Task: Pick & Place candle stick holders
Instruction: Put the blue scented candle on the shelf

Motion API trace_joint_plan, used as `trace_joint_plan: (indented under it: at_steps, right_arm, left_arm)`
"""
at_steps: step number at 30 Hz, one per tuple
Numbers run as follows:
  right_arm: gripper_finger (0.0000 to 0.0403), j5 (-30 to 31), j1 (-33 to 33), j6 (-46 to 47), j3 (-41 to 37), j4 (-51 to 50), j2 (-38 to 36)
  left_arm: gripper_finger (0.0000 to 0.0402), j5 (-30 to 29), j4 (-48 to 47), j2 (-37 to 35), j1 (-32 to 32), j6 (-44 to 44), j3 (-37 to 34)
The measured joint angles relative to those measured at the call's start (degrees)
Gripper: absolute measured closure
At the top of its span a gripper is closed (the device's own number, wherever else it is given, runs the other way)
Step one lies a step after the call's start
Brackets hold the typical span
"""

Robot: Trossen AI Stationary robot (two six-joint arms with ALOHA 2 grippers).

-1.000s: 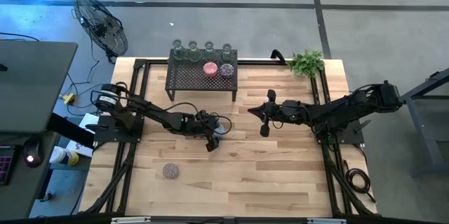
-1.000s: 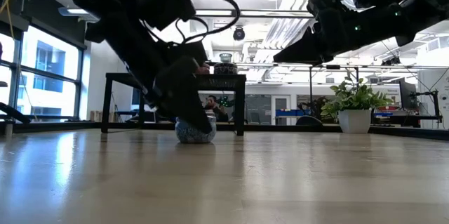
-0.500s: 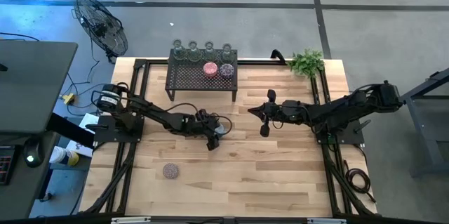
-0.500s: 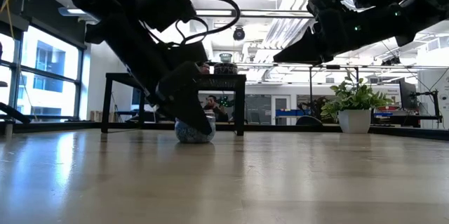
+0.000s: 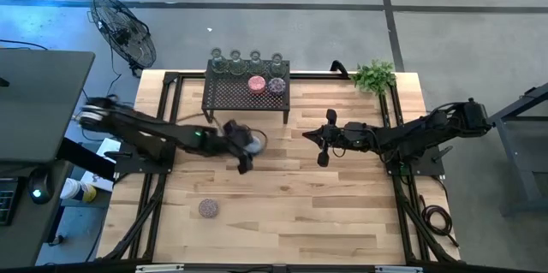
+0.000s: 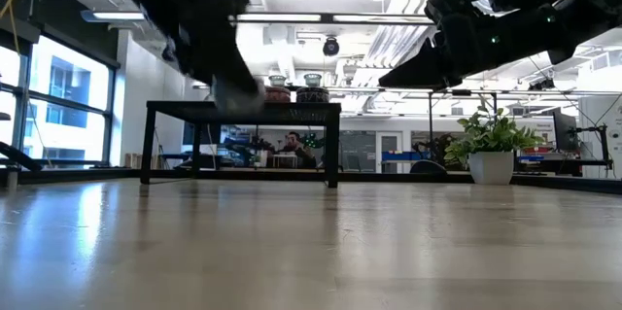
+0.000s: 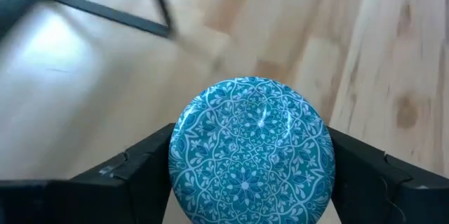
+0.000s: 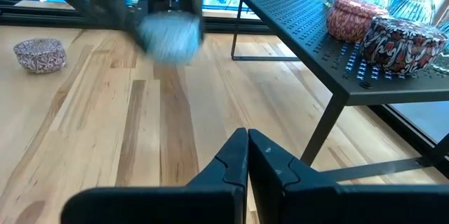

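Left gripper [image 7: 249,175] clamps the blue patterned holder [image 7: 251,150] between its fingers [image 7: 133,182], lifted above the wooden table [image 5: 300,204] in front of the black mesh rack [image 5: 247,91]; motion smears both in the low view. Right gripper [image 8: 247,155] hangs shut mid-table. A mauve holder [image 5: 208,209] sits on the table; others stand on the rack.

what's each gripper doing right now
left gripper: shut on the blue holder, off the table.
right gripper: shut, empty.
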Motion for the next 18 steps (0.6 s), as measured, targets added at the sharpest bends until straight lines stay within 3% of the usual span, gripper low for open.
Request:
trace_joint_plan:
  at_steps: [4, 9, 13, 18]
  right_arm:
    - [0.0401, 0.0, 0.0, 0.0, 0.0, 0.0, 0.0]
    - [0.0402, 0.0, 0.0, 0.0, 0.0, 0.0, 0.0]
    - [0.0401, 0.0, 0.0, 0.0, 0.0, 0.6, 0.0]
    - [0.0402, 0.0, -0.5, 0.0, 0.0, 0.9, 0.0]
  left_arm:
    - [0.0110, -1.7, -6.6, -10.7, 4.6, -3.2, 0.0]
    - [0.0109, -2.2, -10.5, -18.2, 16.3, -2.5, 0.1]
    - [0.0109, 2.1, -10.6, -17.5, 26.0, 1.7, 0.7]
    - [0.0108, 5.8, -10.0, -11.6, 33.2, 6.5, 4.5]
